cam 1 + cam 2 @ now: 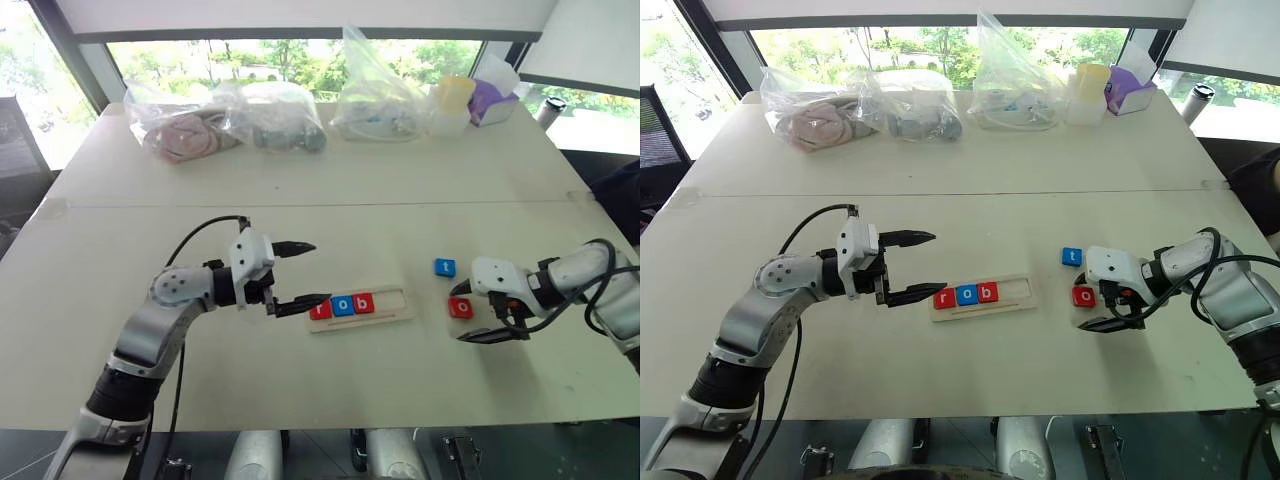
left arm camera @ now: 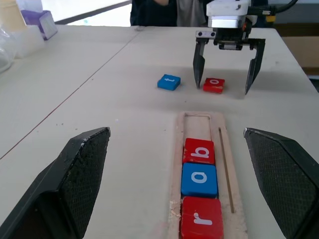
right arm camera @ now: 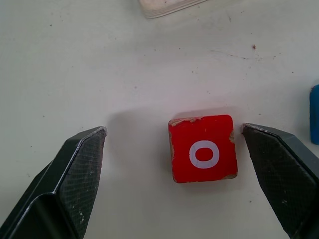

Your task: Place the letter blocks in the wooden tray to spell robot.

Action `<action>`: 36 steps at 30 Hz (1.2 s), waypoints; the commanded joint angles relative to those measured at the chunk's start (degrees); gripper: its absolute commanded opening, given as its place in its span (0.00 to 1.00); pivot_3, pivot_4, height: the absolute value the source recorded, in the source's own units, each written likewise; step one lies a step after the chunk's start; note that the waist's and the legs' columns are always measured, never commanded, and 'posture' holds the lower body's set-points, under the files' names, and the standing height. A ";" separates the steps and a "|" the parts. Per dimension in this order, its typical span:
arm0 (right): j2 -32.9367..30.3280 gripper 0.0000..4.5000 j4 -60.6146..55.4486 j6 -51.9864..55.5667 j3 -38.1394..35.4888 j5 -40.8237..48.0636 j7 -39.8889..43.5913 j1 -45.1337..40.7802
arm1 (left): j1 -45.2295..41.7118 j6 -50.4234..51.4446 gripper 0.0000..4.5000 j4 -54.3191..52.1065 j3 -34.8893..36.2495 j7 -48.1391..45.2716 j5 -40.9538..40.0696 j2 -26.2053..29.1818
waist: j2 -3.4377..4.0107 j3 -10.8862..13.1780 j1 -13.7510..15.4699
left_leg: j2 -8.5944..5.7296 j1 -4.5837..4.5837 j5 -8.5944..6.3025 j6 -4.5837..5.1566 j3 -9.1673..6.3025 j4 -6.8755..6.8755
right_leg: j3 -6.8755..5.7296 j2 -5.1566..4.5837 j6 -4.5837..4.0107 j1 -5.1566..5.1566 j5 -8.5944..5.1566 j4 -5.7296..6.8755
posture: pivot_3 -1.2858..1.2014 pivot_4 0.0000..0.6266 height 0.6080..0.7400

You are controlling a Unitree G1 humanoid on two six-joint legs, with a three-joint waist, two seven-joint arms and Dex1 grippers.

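my right gripper (image 3: 174, 144): jaws wide, straddling red o block (image 3: 202, 148), centre frame | my left gripper (image 1: 300, 272): jaws wide, empty

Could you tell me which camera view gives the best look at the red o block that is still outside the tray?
The right wrist view: the red o block lies large and face-up on the table between the open fingers. The left wrist view and both eye views show it small and far off.
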 commanded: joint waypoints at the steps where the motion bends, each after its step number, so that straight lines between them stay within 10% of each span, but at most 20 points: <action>1: 1.05 0.99 0.76 -1.27 -0.66 -1.91 -0.82 1.36 | 0.57 0.65 1.00 -2.89 1.21 -0.90 -1.81 0.86 | -0.02 -0.01 -0.02 | 0.00 0.02 0.00 0.00 0.00 0.01 | 0.00 0.00 0.00 0.01 0.00 0.03 | 0.52 0.24 1.00; 7: 1.94 0.94 3.12 -3.20 -1.12 -4.00 -1.61 0.76 | 2.32 1.57 1.00 -4.70 1.73 -1.87 -2.80 2.66 | -0.04 -0.02 -0.14 | 0.00 0.11 0.02 -0.03 0.01 0.12 | 0.05 0.00 -0.01 0.04 -0.01 0.21 | 0.52 0.24 1.00; 14: 2.50 0.26 5.17 -4.21 -1.63 -4.51 -1.29 -0.50 | 3.05 2.44 1.00 -5.73 1.65 -2.20 -3.39 3.83 | -0.05 -0.03 -0.15 | 0.01 0.04 0.02 -0.04 -0.01 0.56 | 0.05 -0.01 -0.05 0.19 0.03 0.23 | 0.52 0.24 1.00; 36: 15.16 0.25 -6.04 1.71 5.68 -7.55 -1.62 -10.31 | 4.94 3.37 1.00 -8.15 2.19 0.11 -3.26 4.47 | 0.00 0.01 -0.31 | 0.00 -0.06 0.01 -0.03 -0.03 0.58 | 0.06 -0.02 -0.07 0.03 0.05 0.34 | 0.52 0.24 1.00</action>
